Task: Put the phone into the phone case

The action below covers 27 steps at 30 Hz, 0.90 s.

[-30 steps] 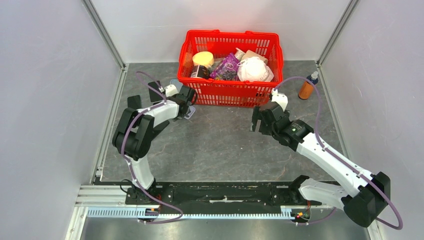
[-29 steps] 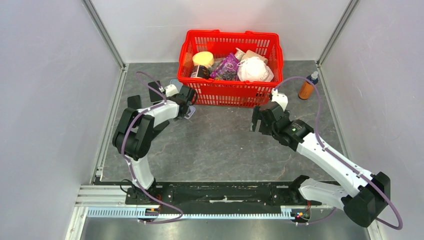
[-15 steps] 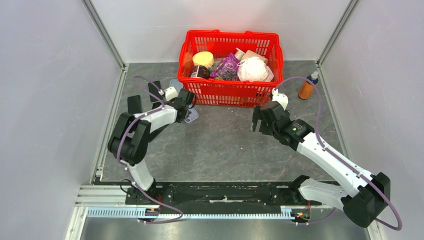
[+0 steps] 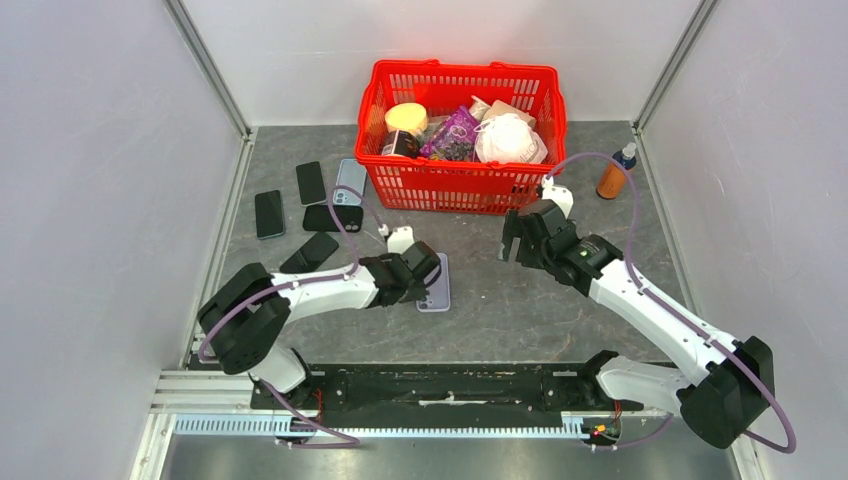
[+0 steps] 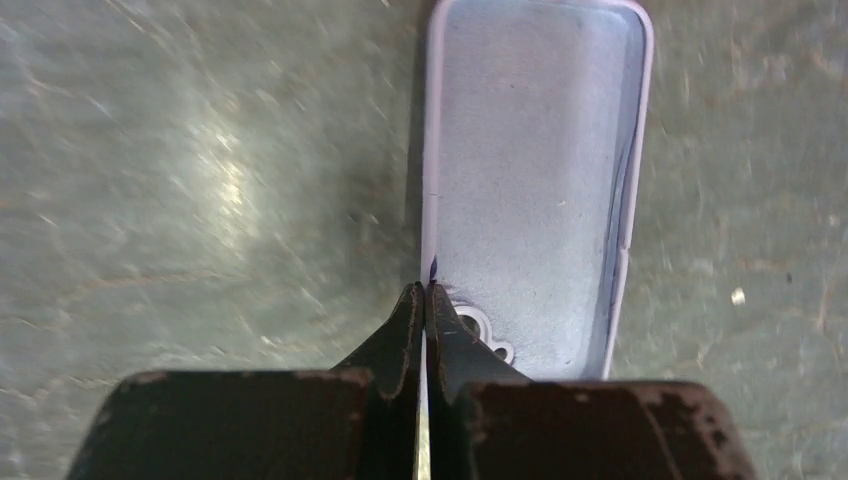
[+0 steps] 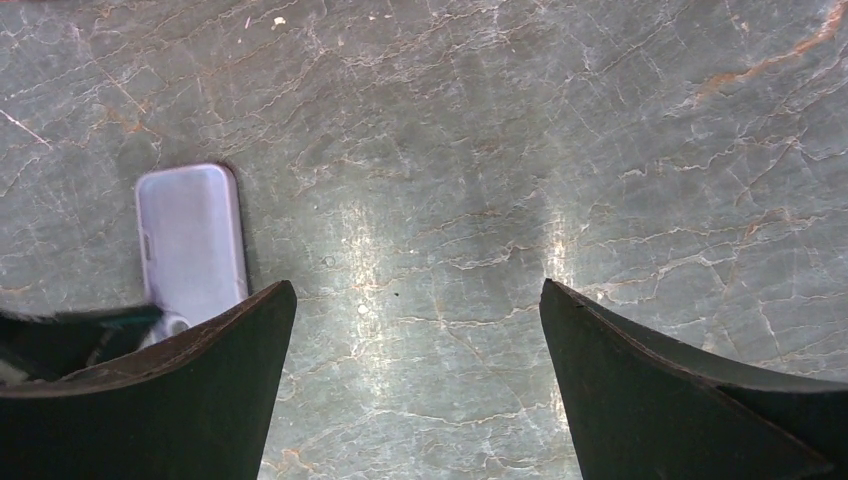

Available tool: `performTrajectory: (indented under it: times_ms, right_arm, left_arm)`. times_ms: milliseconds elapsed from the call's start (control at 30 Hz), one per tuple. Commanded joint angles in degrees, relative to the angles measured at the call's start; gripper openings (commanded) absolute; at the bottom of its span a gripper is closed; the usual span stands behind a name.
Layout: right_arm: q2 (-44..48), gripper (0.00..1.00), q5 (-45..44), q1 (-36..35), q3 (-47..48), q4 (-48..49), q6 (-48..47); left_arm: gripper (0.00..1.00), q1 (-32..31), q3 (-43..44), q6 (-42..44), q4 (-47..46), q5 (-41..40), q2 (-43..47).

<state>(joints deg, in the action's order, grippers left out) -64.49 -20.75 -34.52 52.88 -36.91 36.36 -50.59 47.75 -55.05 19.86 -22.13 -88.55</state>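
lilac phone case (image 5: 535, 180) lies flat, rim pinched in left jaws.

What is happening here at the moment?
The left gripper is shut on the edge of the lilac case, which lies open side up in the middle of the table. The right gripper hangs open over bare table nearby. The phones lie at the far left, none in the case yet.

the phone case (image 4: 441, 292) is rendered in pale lavender, the table (image 4: 500, 310) in grey veined with white and rust, the basket (image 4: 460, 186) in red, the phones (image 4: 268, 213) by the table's left edge in black.
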Motion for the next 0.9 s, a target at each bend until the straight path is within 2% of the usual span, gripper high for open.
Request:
performTrajectory:
  times_ms: [0, 33, 67, 100, 167, 233, 267, 367, 533, 700, 867]
  right_arm:
    - [0.08, 0.99, 1.38, 0.46, -0.58, 2.19, 0.15]
    - [0.07, 0.99, 1.54, 0.42, -0.67, 2.27, 0.17]
    - [0.07, 0.99, 1.85, 0.44, -0.80, 2.32, 0.11]
    - [0.06, 0.99, 2.44, 0.48, -0.85, 2.41, -0.03]
    - [0.03, 0.99, 3.91, 0.42, -0.94, 2.61, -0.36]
    - [0.32, 0.99, 5.05, 0.43, -1.26, 2.87, -0.67]
    - [0.53, 0.99, 5.36, 0.43, -1.50, 2.98, -0.78]
    - [1.11, 0.99, 6.02, 0.45, -1.99, 3.24, -0.99]
    - [1.38, 0.99, 7.73, 0.53, -2.43, 3.77, -1.32]
    - [0.94, 0.99, 8.67, 0.56, -3.40, 5.37, -1.99]
    - [1.19, 0.99, 10.05, 0.54, -3.80, 6.49, -2.52]
  left_arm:
    - [0.02, -4.10, 0.02, -5.68, -1.80, 0.54, 0.13]
    - [0.05, -4.40, 0.13, -5.50, -2.11, 0.89, 0.11]
    - [0.13, -4.43, 0.15, -4.94, -2.22, 0.86, 0.40]
    - [0.33, -4.43, 0.15, -4.57, -2.04, 0.18, 1.01]
    - [0.63, -4.25, 0.69, -3.60, 0.49, -3.54, 2.97]
    - [0.77, -3.04, 2.05, -2.61, 5.18, -8.17, 4.96]
    - [0.79, -1.56, 2.65, -2.10, 7.47, -9.80, 6.10]
    - [0.80, 8.11, 2.87, -0.42, 10.63, -10.28, 9.27]
    - [0.78, 28.18, 2.03, 2.65, 6.19, -7.44, 12.96]
    - [0.68, 45.24, 6.03, 3.49, 3.60, -1.77, 6.05]
    - [0.60, 55.63, 10.58, 6.18, 2.75, 2.75, -2.14]
